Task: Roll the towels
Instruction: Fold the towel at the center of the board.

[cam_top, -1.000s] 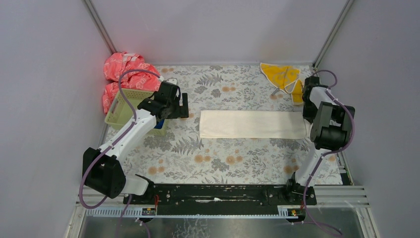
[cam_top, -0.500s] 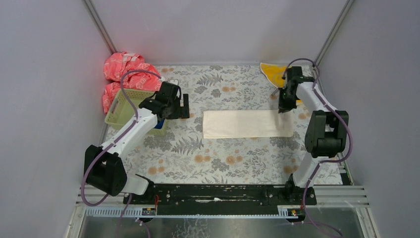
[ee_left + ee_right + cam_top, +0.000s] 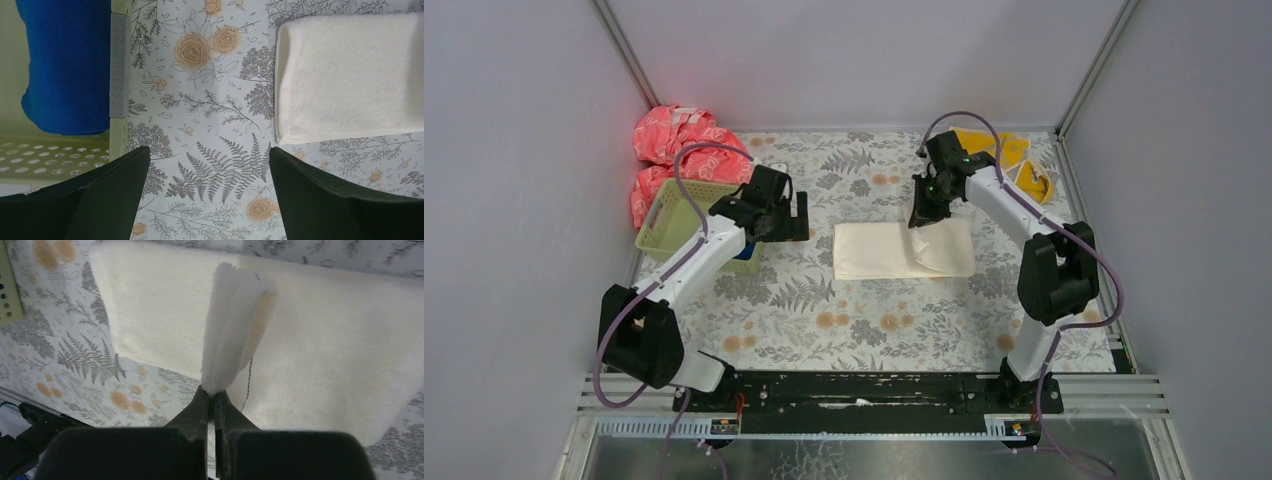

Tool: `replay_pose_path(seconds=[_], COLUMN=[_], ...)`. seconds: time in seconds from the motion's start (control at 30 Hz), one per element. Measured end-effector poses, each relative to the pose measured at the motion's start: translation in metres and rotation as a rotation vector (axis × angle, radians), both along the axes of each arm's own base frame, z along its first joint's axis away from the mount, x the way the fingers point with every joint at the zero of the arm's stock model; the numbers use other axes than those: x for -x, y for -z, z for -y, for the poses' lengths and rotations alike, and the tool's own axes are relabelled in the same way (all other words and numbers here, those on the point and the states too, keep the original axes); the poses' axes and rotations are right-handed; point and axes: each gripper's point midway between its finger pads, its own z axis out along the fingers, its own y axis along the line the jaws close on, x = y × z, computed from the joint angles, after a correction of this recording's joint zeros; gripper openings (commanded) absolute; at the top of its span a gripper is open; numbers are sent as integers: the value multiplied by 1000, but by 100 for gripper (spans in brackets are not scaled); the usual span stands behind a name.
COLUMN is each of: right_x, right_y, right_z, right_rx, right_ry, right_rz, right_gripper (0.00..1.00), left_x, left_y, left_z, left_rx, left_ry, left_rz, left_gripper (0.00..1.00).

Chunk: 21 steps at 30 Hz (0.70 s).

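Note:
The cream-white towel [image 3: 879,252] lies flat mid-table, with its right part lifted and folded back over itself. My right gripper [image 3: 921,215] is shut on that end; in the right wrist view the pinched fold [image 3: 235,315] rises from the shut right gripper [image 3: 215,396] above the flat towel [image 3: 340,350]. My left gripper [image 3: 796,215] hovers open between the basket and the towel's left end [image 3: 350,75], with only tablecloth under the left gripper [image 3: 207,152]. The blue towel [image 3: 65,65] lies in the basket. The yellow-orange towel [image 3: 1006,150] is crumpled at the back right corner.
A pale green perforated basket [image 3: 674,212] stands at the left, its wall [image 3: 50,150] beside my left finger. A pink-red patterned cloth [image 3: 669,140] is bunched behind it. Grey walls and slanted frame posts enclose the floral tablecloth [image 3: 864,320].
My right gripper has swung from the table's right edge leftward, dragging the cream towel's right end up and over, so the towel looks shorter. The left arm has barely moved.

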Motion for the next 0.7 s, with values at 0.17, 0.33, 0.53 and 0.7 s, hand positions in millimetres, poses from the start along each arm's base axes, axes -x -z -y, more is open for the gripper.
replay_pose_path(seconds=[0.17, 0.33, 0.53, 0.7], right_x=[5, 8, 8, 5], right_y=[-3, 1, 4, 6], right_z=[-35, -64, -95, -116], right_rx=[-31, -60, -101, -137], right_ry=[6, 32, 45, 51], right_rz=[-6, -16, -1, 16], right_gripper=[0, 0, 0, 0], left_x=[2, 4, 5, 5], left_y=[4, 9, 10, 10], left_z=[5, 9, 11, 12], left_rx=[25, 41, 49, 56], left_ry=[9, 17, 20, 23], left_rz=[-18, -39, -46, -49], left_gripper=[89, 89, 89, 89])
